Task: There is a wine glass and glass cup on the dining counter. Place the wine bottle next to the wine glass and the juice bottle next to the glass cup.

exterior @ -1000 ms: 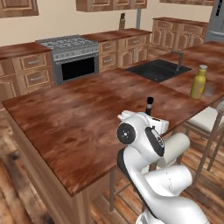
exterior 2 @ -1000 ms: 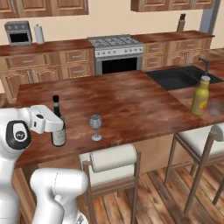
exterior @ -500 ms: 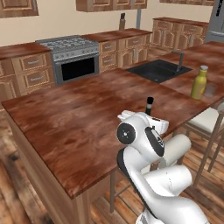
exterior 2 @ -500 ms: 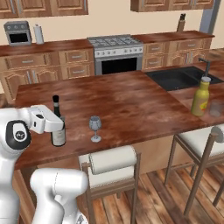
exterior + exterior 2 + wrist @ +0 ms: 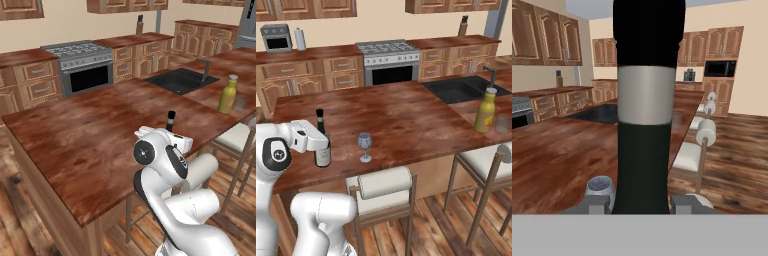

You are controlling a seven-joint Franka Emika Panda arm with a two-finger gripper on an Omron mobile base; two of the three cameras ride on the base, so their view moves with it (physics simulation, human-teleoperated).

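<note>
Two bottles stand on the bench (image 5: 406, 107), a long reddish-brown wood-grain island with a black sink (image 5: 463, 89) set into its far right part. The end effector (image 5: 320, 142) is clenched on the wine bottle (image 5: 321, 140), which stands upright near the front edge at the left end; in the hand view the dark neck, with a silver band higher up, sits between the two fingertips (image 5: 598, 202). Just right of that bottle, apart from it, stands the wine glass (image 5: 364, 146), upright on its stem; the hand view shows its bowl low beside the bottle. In the left base view the bottle's black neck and cap rise behind the arm's white wrist.

Well apart, toward the right end, the juice bottle (image 5: 485, 110) stands upright, mustard-yellow with a pale cap. The glass cup (image 5: 502, 123) sits just beside it on its right. Stools with white cushions (image 5: 383, 186) line the near side of the bench. Against the back wall are a stove (image 5: 388, 61) and wooden cabinets.
</note>
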